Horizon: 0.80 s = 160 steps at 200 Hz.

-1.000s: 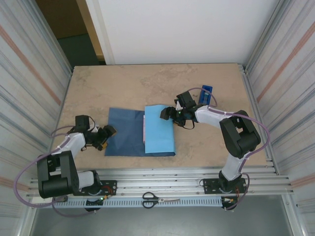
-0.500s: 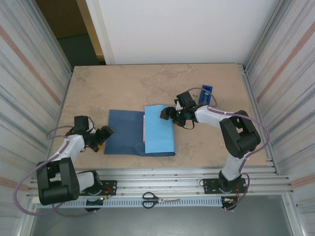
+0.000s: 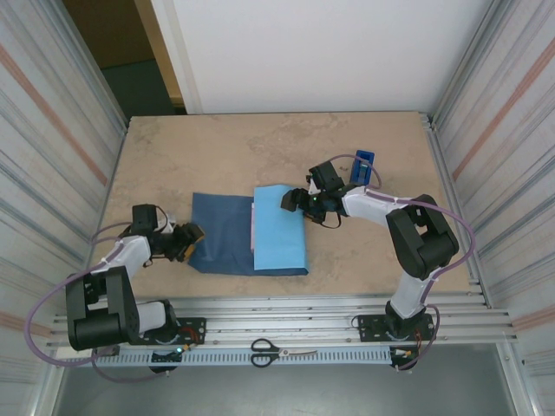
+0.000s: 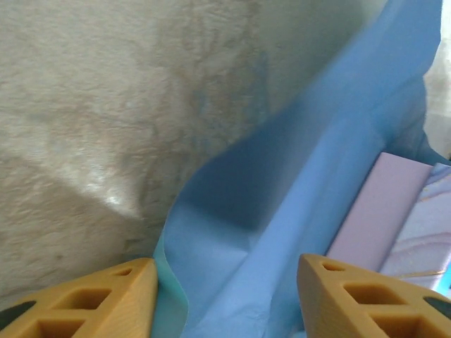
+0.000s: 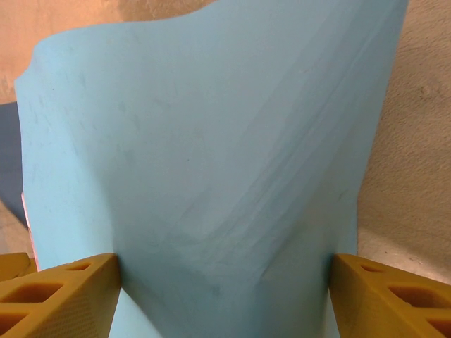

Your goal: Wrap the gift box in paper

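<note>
Two arms meet the paper [image 3: 221,232] from opposite sides. At far left, the left gripper [image 3: 191,237] sits low on the table [image 3: 217,152] at the paper's left edge, jaws spread. Its wrist view shows the fingers [image 4: 84,299] apart, with the lifted edge curling up between them and nothing pinched. The paper lies mid-table, navy showing on its left part, while a sky-blue flap is folded over the box [image 3: 252,227] — a thin pink side peeks out at the flap's left edge. The right gripper [image 3: 293,201] sits at the flap's far right corner, jaws closed on the flap and the box under it. Further right, a tape dispenser [image 3: 364,165] stands apart from the paper.
</note>
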Motion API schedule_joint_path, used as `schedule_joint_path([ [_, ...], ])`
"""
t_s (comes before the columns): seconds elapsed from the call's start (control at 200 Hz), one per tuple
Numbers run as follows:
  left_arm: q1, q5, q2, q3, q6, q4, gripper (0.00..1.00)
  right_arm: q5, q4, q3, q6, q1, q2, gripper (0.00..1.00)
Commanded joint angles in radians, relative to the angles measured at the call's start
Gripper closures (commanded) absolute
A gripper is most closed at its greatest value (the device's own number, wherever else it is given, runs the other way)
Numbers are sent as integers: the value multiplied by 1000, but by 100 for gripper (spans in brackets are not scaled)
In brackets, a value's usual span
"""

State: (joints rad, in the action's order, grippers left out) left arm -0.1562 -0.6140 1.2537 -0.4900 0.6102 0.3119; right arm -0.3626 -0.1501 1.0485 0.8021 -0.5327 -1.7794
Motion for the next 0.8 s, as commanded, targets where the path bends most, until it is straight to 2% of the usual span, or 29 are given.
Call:
schedule_joint_path([
  [0.0, 0, -49, -12, 1, 1, 5, 47, 76, -172, -42, 2, -32, -72, 25],
  [0.09, -2, 2, -39, 9, 6, 24, 40, 75, -174, -41, 2, -32, -73, 25],
  [0.195, -14, 47, -74, 25, 23, 39, 38, 76, -176, -41, 2, -30, -72, 25],
  [0.261, -17, 93, -92, 31, 29, 63, 30, 77, -175, -40, 2, -31, -71, 25],
  [0.426, -22, 107, -93, 43, 27, 75, 30, 79, -177, -42, 2, -31, -71, 25],
  [0.556, -22, 106, -80, 56, 25, 79, 31, 77, -171, -44, 3, -33, -72, 25],
  [0.641, -22, 89, -78, 69, 29, 51, 35, 77, -172, -44, 3, -33, -73, 25],
  [0.797, -23, 24, -54, 67, 22, 18, 50, 74, -169, -44, 5, -33, -74, 25],
])
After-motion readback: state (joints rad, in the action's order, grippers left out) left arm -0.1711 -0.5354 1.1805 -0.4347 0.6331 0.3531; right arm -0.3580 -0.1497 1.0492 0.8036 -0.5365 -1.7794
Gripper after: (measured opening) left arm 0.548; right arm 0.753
